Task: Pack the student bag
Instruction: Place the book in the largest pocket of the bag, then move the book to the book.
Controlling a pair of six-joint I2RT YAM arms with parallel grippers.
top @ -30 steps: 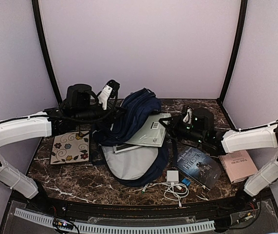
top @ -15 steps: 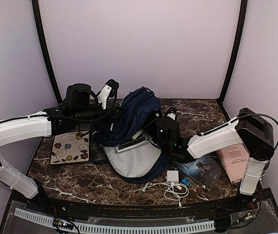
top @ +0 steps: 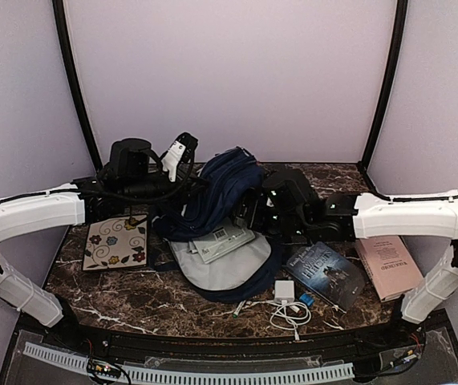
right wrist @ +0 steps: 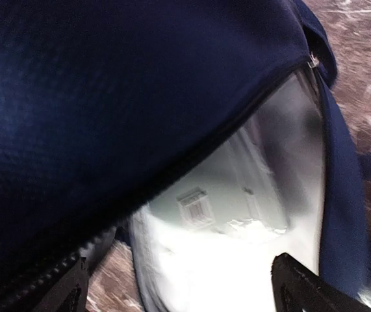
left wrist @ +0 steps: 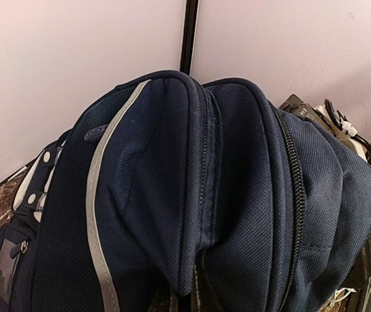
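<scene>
I am pinching the navy top of the student bag [top: 216,188] in my closed left gripper [top: 190,183], holding its flap up at the middle of the marble table [top: 132,289], while my right gripper [right wrist: 179,286] is hovering with jaws spread wide over the grey lining where a book [top: 222,241] is lying.

student bag [top: 216,188]: navy woven cloth, matt | lining [top: 222,271]: smooth grey fabric | table [top: 156,301]: glossy marble-look

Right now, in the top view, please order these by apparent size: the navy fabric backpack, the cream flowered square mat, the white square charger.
Largest to smallest:
1. navy fabric backpack
2. cream flowered square mat
3. white square charger
</scene>
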